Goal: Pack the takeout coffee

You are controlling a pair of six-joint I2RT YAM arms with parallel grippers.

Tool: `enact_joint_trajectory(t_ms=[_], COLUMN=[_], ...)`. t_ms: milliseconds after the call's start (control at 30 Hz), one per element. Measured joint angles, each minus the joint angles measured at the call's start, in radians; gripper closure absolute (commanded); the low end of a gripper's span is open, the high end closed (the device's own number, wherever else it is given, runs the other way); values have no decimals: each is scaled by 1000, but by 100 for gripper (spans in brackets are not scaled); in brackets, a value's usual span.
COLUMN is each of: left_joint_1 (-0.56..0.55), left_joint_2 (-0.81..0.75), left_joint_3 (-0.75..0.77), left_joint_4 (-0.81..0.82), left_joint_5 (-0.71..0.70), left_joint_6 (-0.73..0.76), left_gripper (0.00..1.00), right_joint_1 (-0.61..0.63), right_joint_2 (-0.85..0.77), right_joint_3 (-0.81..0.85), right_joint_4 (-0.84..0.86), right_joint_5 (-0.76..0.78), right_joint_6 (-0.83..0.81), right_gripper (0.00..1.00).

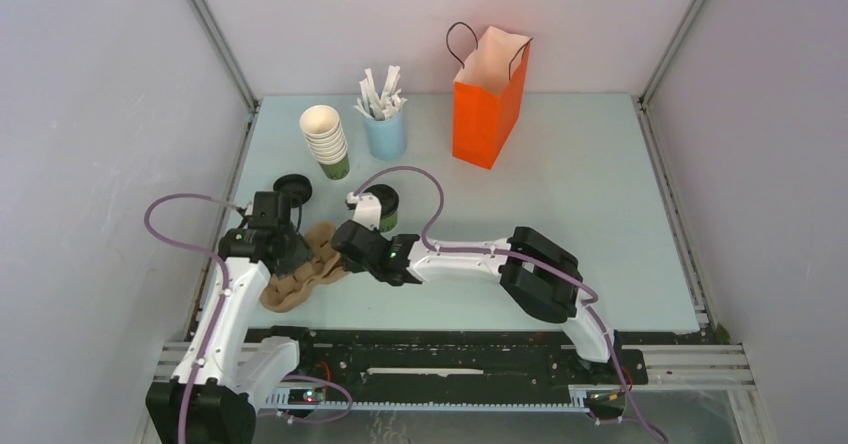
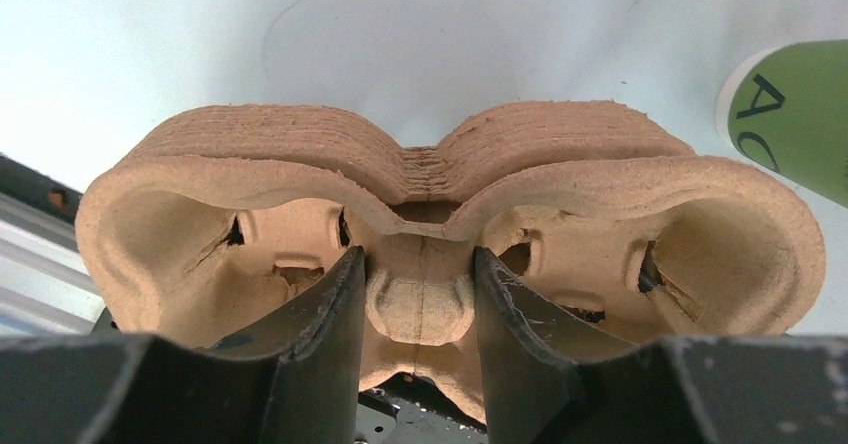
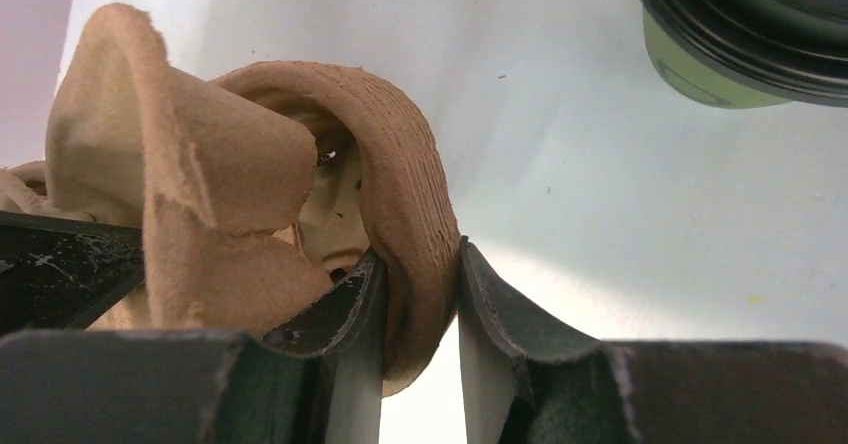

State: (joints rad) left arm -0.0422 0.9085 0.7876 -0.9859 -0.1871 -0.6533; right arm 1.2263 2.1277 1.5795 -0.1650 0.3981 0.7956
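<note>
The coffee cup [image 1: 388,204] stands just beside the stack of cardboard carriers [image 1: 305,264], whose middle ridge the left gripper [image 2: 415,264] pinches and whose rim the right gripper [image 3: 420,264] clamps; light and easily crushed, the cup probably wants a gentle hold around its wall below the lid [image 3: 760,14].

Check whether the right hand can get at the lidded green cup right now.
Probably not yet: the right hand is shut on the rim of the pulp carrier stack. The cup stands close beyond it with nothing between, so once released, likely yes.
</note>
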Motion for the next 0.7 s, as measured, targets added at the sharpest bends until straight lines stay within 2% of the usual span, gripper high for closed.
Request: enact_joint_trajectory(t_ms=[100, 300, 500, 700], left_joint_1=[0, 4, 3, -12], left_joint_2=[-4, -21, -100, -94], left_joint_3=[11, 50, 71, 72], left_joint_4=[-25, -74, -88, -100], left_joint_5=[-33, -56, -41, -51], left_joint_6=[-14, -45, -93, -117], left_gripper=[92, 97, 100, 100], right_joint_1=[14, 20, 20, 17], right_joint_2=[28, 78, 92, 117], right_joint_3=[70, 155, 190, 190], right_joint_4=[-59, -117, -159, -178], right_joint_5=[26, 45, 77, 106], right_joint_6=[-23, -29, -34, -36], right_gripper=[100, 100, 100, 100])
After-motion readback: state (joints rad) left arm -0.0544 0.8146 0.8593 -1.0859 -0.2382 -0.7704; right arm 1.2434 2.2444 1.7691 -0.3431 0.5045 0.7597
